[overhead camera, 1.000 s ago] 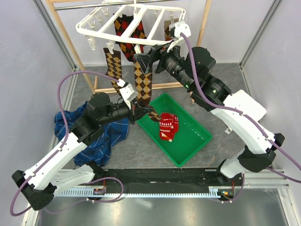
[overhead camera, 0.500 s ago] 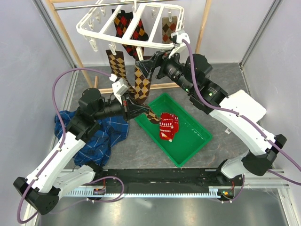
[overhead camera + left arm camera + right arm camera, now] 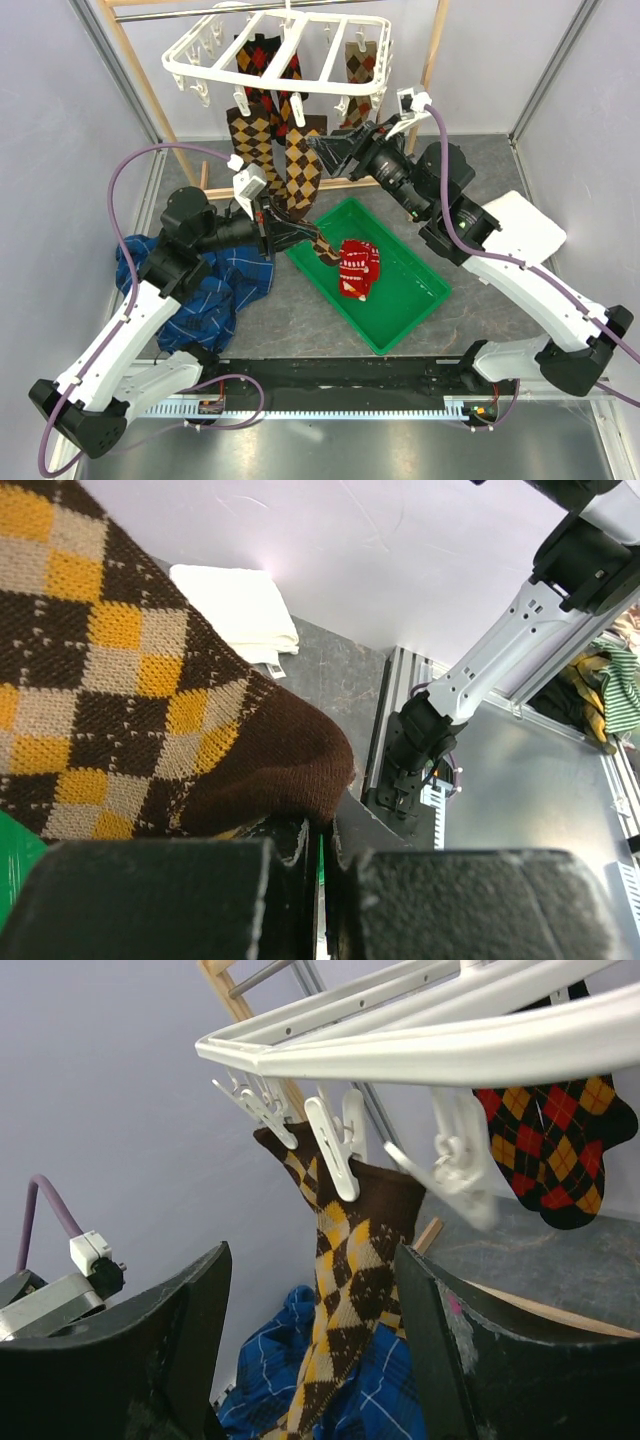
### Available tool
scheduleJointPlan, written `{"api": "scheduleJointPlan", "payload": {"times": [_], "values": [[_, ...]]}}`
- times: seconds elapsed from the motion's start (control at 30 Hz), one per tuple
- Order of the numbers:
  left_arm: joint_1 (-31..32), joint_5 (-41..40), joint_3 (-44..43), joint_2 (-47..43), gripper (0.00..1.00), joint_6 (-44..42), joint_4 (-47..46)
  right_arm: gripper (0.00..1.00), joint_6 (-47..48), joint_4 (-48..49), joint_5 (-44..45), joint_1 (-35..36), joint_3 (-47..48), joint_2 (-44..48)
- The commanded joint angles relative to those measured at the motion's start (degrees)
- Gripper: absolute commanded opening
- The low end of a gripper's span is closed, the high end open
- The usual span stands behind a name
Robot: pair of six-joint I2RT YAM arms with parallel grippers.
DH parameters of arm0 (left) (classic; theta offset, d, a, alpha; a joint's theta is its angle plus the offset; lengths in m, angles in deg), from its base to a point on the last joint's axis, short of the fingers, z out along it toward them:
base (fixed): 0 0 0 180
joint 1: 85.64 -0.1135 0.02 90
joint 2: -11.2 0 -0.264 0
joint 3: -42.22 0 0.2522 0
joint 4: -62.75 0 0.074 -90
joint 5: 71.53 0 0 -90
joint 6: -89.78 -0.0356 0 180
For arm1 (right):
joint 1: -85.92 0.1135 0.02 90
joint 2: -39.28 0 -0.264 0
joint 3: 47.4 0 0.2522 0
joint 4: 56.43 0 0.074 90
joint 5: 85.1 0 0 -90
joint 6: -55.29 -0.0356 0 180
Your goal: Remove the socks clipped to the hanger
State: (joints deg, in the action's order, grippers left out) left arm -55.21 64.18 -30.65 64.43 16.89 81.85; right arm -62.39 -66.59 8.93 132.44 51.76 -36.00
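Note:
The white hanger (image 3: 285,48) hangs from the wooden rack at the top. Brown-and-tan argyle socks (image 3: 300,165) and a black-red-yellow sock (image 3: 262,55) hang from its clips. My left gripper (image 3: 300,237) is shut on the lower end of one brown argyle sock (image 3: 150,710), just above the green tray's far corner; its jaws (image 3: 320,875) are closed under the toe. My right gripper (image 3: 318,148) is open beside that sock's top. In the right wrist view the sock (image 3: 350,1280) hangs between the open fingers (image 3: 180,1340), held by a white clip (image 3: 335,1145). A red festive sock (image 3: 358,268) lies in the tray.
The green tray (image 3: 410,290) sits at mid-table. A blue plaid cloth (image 3: 215,290) lies to the left under my left arm. A white folded cloth (image 3: 240,610) lies at the right. The wooden rack's posts (image 3: 150,95) stand behind the hanger.
The hanger has swung back from a tilt to nearly level. My right gripper has drawn back to the right and stands open. My left gripper still holds the sock's end.

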Motion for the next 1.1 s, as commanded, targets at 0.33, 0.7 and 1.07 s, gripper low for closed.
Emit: {"api": "scheduleJointPlan", "payload": {"times": [0.33,0.7,1.07], "values": [[-0.5,1.9,1.8,-0.6,0.02,4.3,-5.1,0.71,-9.5,6.7,-0.8,0.3,-8.8,4.1],[-0.5,1.1,2.1,-0.5,0.02,4.0,-5.0,0.49,-10.0,5.1,-0.9,2.2,-8.1,1.6],[-0.5,-18.6,0.7,-1.5,0.67,-0.1,3.7,0.00,-13.0,10.2,-0.7,3.2,-10.3,2.2]]}}
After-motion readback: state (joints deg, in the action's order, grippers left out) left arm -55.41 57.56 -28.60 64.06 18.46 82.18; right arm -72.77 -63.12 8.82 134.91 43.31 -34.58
